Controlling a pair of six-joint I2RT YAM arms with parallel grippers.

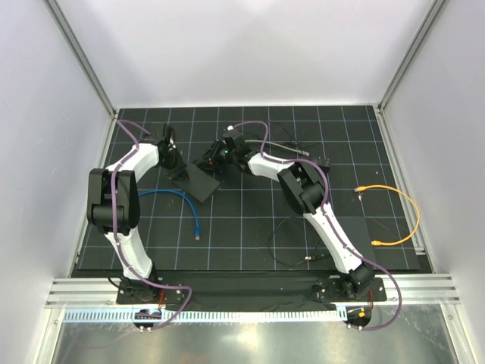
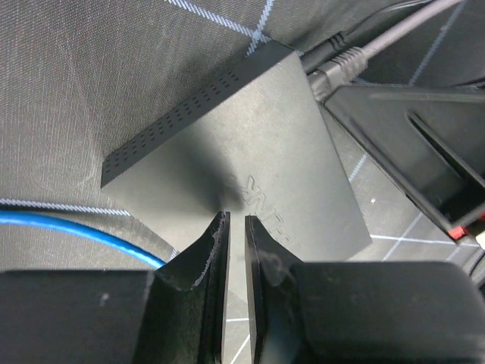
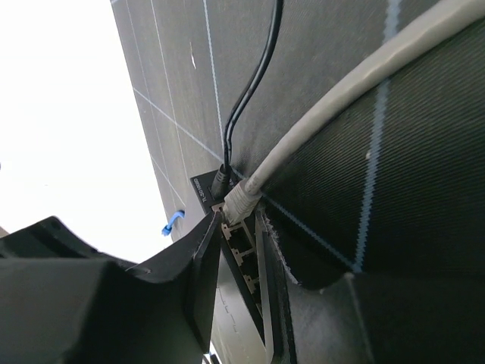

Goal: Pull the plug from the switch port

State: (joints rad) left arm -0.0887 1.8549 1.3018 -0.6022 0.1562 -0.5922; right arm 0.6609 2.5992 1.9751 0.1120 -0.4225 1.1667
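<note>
A black gridded counter point(image 1: 250, 220) carries the flat black network switch point(image 2: 250, 167), with the grey cable plug point(image 3: 238, 200) seated in it. The right hand point(image 3: 238, 221) straddles that plug; whether it pinches, I cannot tell. The left hand point(image 2: 236, 227), jaws a slit apart, holds nothing. Nothing is pulled yet.

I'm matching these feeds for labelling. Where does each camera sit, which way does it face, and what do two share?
Top external: above and behind the bases, looking down on the black gridded mat; left arm and right arm show.
Left wrist: looks down its left gripper onto the flat black switch box.
Right wrist: looks past its right gripper at the grey cable plug at the ports.
Shared: both wrist views show switch and plug.
</note>
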